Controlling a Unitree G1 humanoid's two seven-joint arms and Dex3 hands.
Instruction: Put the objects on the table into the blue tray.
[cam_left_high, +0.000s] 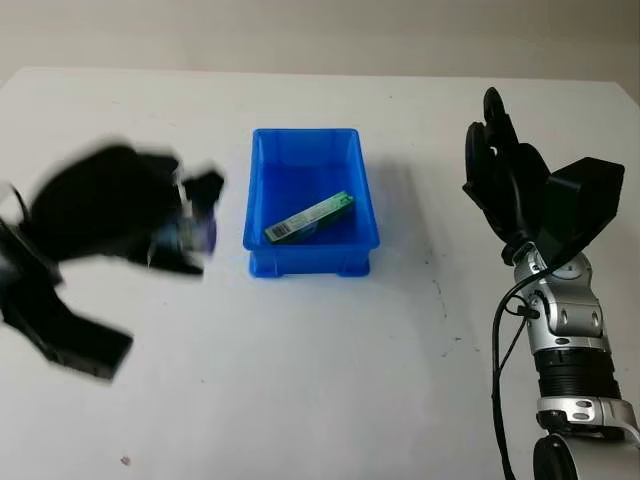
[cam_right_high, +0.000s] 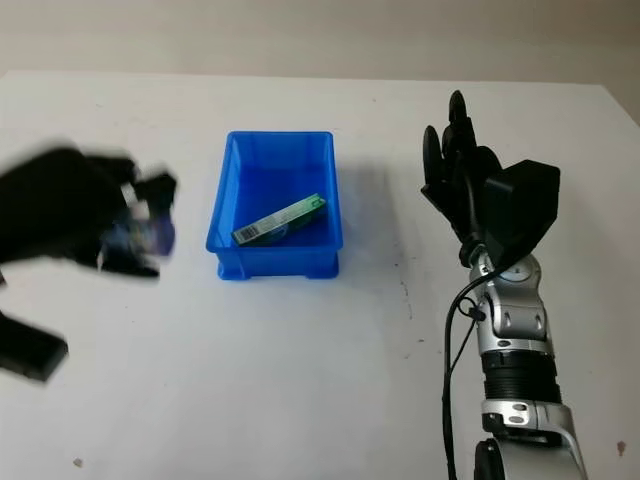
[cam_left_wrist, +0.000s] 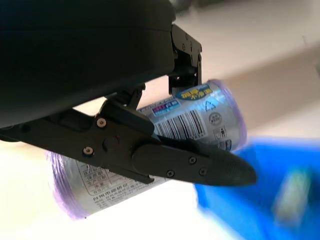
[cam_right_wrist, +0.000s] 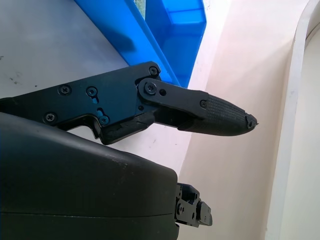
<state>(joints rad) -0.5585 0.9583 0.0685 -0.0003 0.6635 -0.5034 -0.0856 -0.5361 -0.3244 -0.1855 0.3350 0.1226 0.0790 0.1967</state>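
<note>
Left hand (cam_left_high: 150, 215) fingers (cam_left_wrist: 195, 167) clamp around the purple-ended roll (cam_left_wrist: 200, 120).

Bare table (cam_left_high: 330, 360) around blue tray (cam_left_high: 262, 190); green box (cam_left_high: 310, 217) inside.

The tray (cam_left_high: 258, 215) is showing bright blue, the box (cam_left_high: 311, 217) inside it green, the can (cam_left_wrist: 200, 115) silver with purple ends and a barcode, the worktop (cam_left_high: 330, 380) white, the fingers (cam_left_wrist: 200, 167) black.
</note>
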